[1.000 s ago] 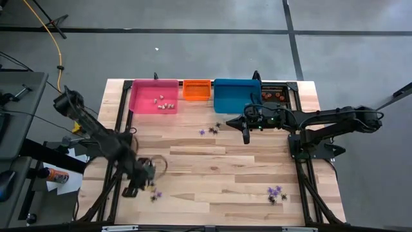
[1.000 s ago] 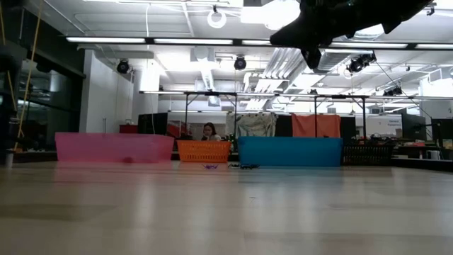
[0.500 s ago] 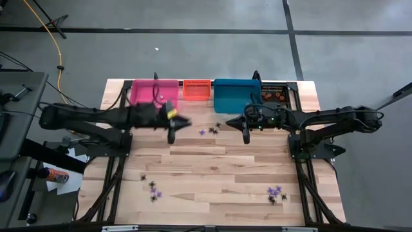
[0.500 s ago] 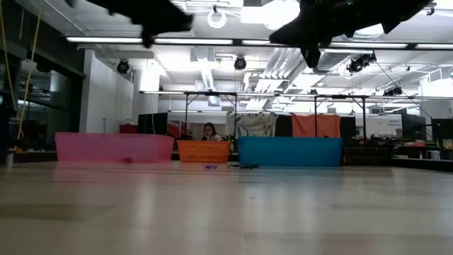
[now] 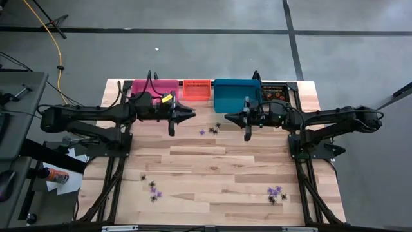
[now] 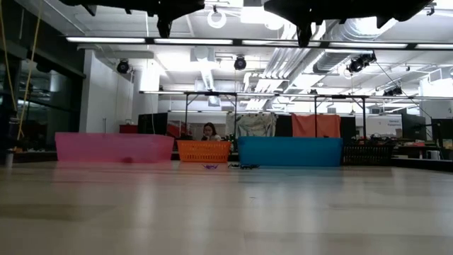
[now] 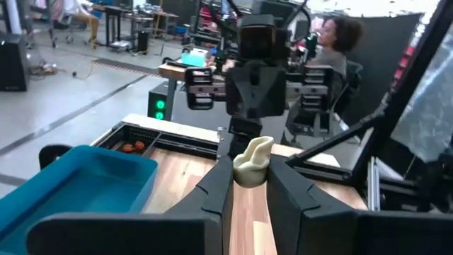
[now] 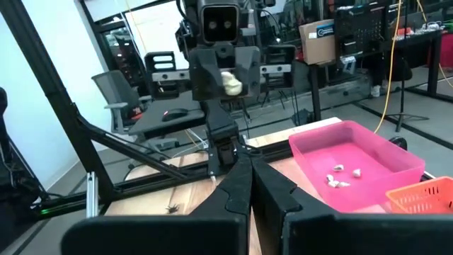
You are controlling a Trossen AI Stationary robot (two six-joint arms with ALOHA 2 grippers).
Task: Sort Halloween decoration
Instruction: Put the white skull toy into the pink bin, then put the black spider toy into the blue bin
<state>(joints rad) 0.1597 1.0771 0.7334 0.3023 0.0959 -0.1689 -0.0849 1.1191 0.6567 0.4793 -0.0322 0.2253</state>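
Over table: left claw [image 7: 249, 185] pinches whitish trinket [image 7: 253, 160]; right claw [image 8: 245, 185] closed, empty.

Four bins [image 5: 196, 90] line the table's [image 5: 212, 174] far edge, with trinkets [image 5: 277, 193] scattered before them.

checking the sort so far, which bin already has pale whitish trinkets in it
The pink bin, leftmost in the row: several pale whitish trinkets lie inside. The blue bin looks bare.

Two dark jointed arms; black cables; yellow tag on left arm [image 5: 96, 116].
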